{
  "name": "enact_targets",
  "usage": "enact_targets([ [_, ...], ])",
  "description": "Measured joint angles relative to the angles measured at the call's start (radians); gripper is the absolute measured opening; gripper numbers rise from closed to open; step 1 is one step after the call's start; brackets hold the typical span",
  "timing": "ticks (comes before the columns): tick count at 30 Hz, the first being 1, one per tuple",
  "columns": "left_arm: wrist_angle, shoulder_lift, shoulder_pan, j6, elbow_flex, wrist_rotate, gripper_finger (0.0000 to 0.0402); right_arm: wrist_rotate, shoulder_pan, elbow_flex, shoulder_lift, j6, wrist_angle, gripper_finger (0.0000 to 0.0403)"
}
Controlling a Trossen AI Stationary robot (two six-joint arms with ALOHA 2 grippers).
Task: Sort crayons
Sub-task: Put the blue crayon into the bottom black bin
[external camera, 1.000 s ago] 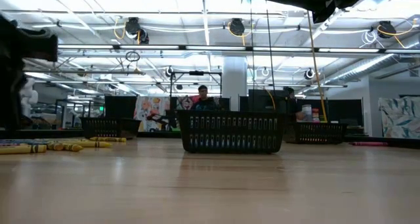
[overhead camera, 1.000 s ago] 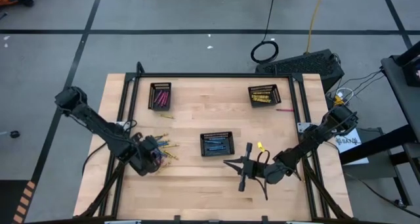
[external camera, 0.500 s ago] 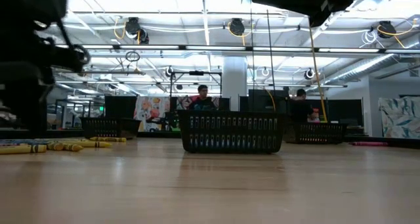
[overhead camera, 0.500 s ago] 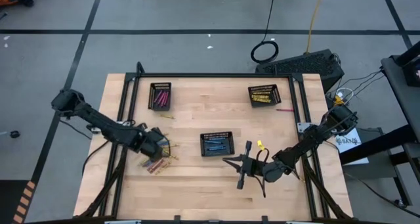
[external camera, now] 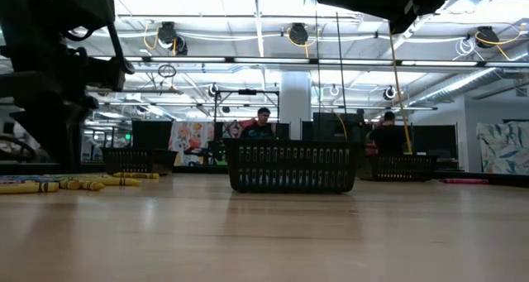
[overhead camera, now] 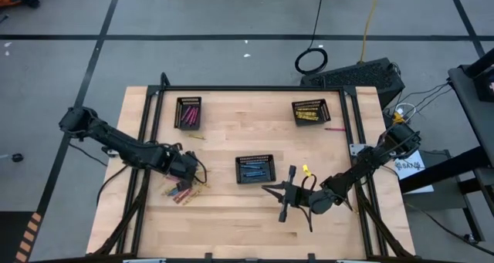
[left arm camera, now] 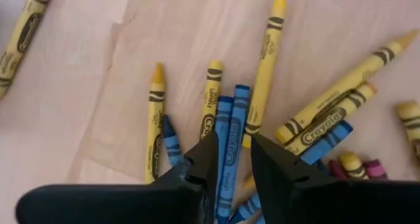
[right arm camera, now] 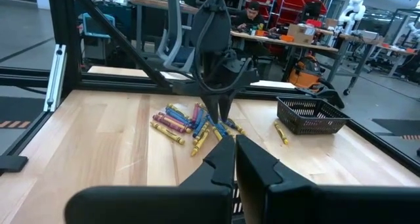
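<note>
- Nearest the table's (overhead camera: 231, 209) front edge, toward its right corner, the right gripper (overhead camera: 284, 203) waited with its fingers pressed together and nothing between them.
- Just behind it, a yellow tag hung on the arm's cable.
- Left of centre, close to the left edge, the left gripper (left arm camera: 230, 159) pointed down into a loose pile of crayons (overhead camera: 184, 190), mostly yellow and blue with a few pink ones.
- Its two fingers stood a narrow gap apart, one on each side of a blue crayon (left arm camera: 233, 129); whether they had actually gripped it could not be told.
- At the middle of the table sat a black mesh tray (overhead camera: 255, 169) with blue crayons inside.
- Farther back, near the rear left corner, a second tray (overhead camera: 188, 112) held pink crayons, with one yellow crayon lying just in front of it.
- Near the rear right corner, a third tray (overhead camera: 309, 111) held yellow crayons, and a single pink crayon (overhead camera: 334, 129) lay beside it by the right edge.
- Beyond the table, people (external camera: 263, 123) were visible in the room.
</note>
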Motion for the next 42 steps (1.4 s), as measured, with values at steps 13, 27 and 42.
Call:
enact_targets([
  [13,-0.037,0.001,-0.003,0.032,-0.032,0.026,0.0084,-0.003,0.000,0.000,0.000,0.053,-0.046,0.0000],
  [27,-0.034,0.000,-0.005,0.033,-0.074,0.026,0.0084,-0.003,0.000,0.000,0.000,0.053,-0.043,0.0000],
  [42,-0.053,0.002,-0.005,0.060,-0.020,0.022,0.0040,-0.003,0.000,0.000,0.000,0.052,-0.043,0.0000],
])
